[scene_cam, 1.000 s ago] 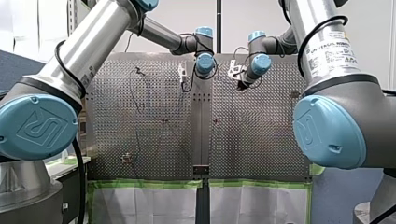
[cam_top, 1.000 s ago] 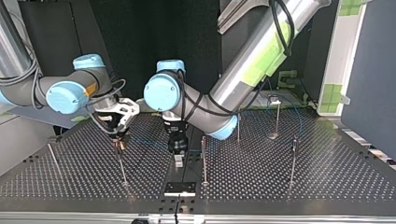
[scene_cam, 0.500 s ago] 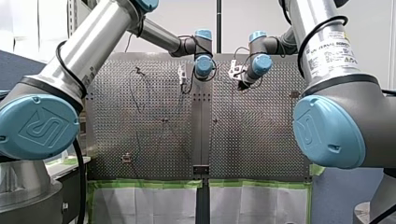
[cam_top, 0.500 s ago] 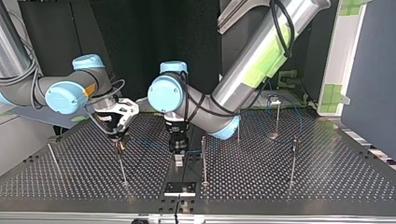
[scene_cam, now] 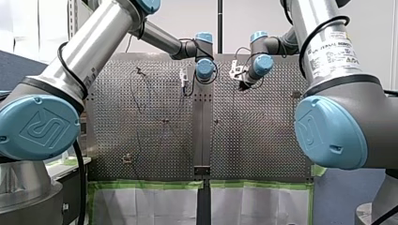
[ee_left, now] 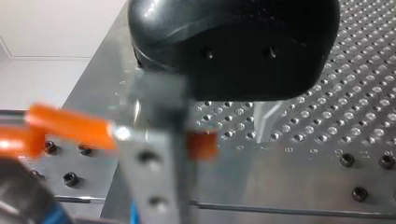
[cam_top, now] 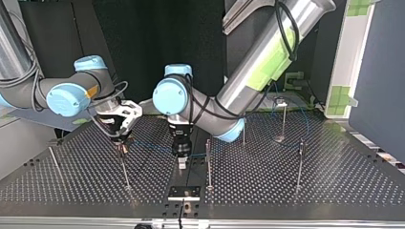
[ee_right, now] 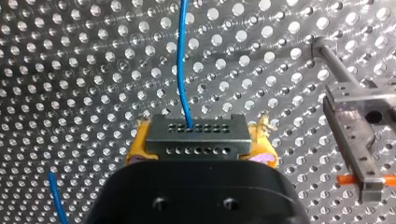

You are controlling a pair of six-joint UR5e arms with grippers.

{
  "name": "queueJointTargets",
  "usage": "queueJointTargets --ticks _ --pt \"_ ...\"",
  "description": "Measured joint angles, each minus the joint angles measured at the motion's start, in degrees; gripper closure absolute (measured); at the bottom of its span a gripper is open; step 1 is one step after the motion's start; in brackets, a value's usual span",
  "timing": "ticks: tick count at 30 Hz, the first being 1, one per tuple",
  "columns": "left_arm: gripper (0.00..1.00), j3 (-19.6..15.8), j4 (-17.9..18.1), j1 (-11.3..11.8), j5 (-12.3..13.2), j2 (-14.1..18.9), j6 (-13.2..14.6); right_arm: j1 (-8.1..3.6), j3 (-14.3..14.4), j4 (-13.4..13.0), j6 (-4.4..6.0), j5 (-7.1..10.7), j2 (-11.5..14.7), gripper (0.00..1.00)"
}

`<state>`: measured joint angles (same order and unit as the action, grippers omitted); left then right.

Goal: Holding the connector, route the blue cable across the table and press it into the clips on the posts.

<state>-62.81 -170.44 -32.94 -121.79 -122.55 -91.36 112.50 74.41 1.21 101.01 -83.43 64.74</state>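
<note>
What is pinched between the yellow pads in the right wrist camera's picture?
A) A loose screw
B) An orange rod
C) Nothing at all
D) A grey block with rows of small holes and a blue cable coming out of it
D: in the right wrist view my right gripper has its yellow pads shut on either side of the grey connector, and the blue cable runs out of one of its holes.
</note>
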Motion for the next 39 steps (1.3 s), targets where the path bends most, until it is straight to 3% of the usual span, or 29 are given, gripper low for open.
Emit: queueJointTargets --ticks 2,3,5,24,26,27,29,33,36,38,39 --pt "0.85 -0.01 0.01 -0.09 -0.16 0.00 -0.02 -0.01 0.00 0.00 0.00 0.01 0.00 1.00" --pt "0.85 -0.01 -0.02 -0.14 -0.23 0.00 -0.03 -0.02 0.00 0.01 0.00 0.01 0.00 1.00" --pt "1.00 -0.01 -0.15 -0.18 -0.28 -0.01 -0.03 -0.01 0.00 0.01 0.00 0.01 0.00 1.00" --pt "1.00 -0.01 -2.41 -1.22 -3.90 0.00 -1.06 -0.05 0.00 0.02 0.08 0.34 0.01 1.00" --pt "0.60 -0.01 -2.43 -1.29 -3.90 0.00 -1.08 -0.05 0.00 0.04 0.08 0.34 0.00 1.00" --pt "0.60 -0.01 -2.44 -1.34 -3.94 0.01 -1.08 -0.05 0.00 0.06 0.08 0.35 0.00 1.00" --pt "0.35 -0.01 -2.46 -1.43 -3.98 0.01 -1.09 -0.05 0.00 0.08 0.08 0.36 0.00 1.00" --pt "0.35 0.00 -2.96 -1.64 -4.67 0.02 -1.33 -0.04 0.00 0.09 0.08 0.36 0.01 1.00" --pt "0.42 -0.01 -3.31 -1.80 -5.46 0.05 -1.52 -0.04 0.00 0.10 0.08 0.36 0.01 1.00" --pt "0.56 -0.01 -3.43 -1.91 -5.85 0.11 -1.58 -0.04 0.00 0.09 0.08 0.36 0.00 1.00" --pt "0.56 -0.01 -3.49 -2.01 -6.05 0.16 -1.59 -0.04 0.00 0.09 0.08 0.36 0.00 1.00"
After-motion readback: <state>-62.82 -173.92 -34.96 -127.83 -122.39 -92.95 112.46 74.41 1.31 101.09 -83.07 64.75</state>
